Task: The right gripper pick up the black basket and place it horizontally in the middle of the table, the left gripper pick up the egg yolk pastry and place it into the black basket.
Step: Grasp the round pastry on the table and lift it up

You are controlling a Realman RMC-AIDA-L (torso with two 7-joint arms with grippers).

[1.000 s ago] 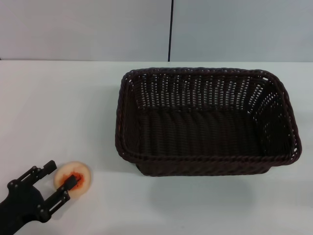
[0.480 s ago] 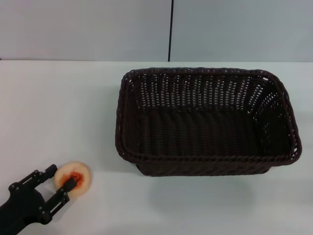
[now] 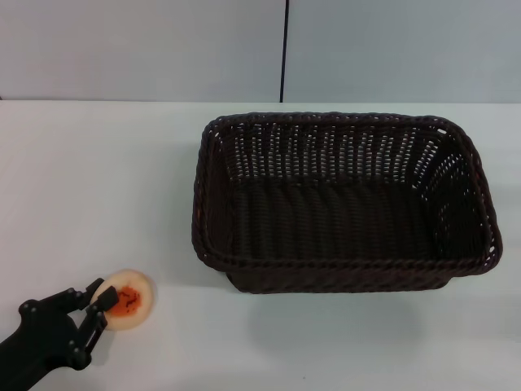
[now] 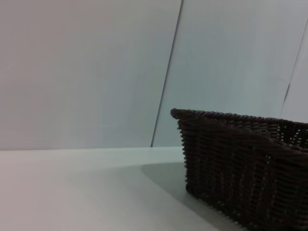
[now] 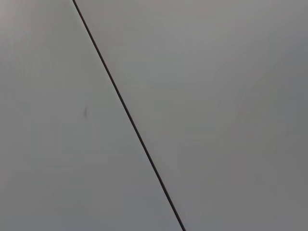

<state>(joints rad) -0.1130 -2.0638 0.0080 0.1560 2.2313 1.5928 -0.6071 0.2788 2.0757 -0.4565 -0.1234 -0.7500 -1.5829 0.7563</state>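
Note:
The egg yolk pastry point(image 3: 130, 300) lies on the white table point(image 3: 98, 179) at the front left. My left gripper point(image 3: 103, 295) reaches in from the bottom left corner, and its two fingers are closed on the pastry's left edge. The pastry still rests on the table. The black basket point(image 3: 326, 119) stands lengthwise across the middle and right of the table, empty. Its corner also shows in the left wrist view point(image 4: 240, 163). My right gripper is out of view; the right wrist view shows only wall.
A grey wall with a dark vertical seam point(image 3: 283, 49) runs behind the table. Bare white tabletop lies between the pastry and the basket's left wall point(image 3: 203, 204).
The left gripper's fingers have narrowed from a wide spread to a close pinch on the pastry's left side. The gripper has sunk slightly. The basket has not moved.

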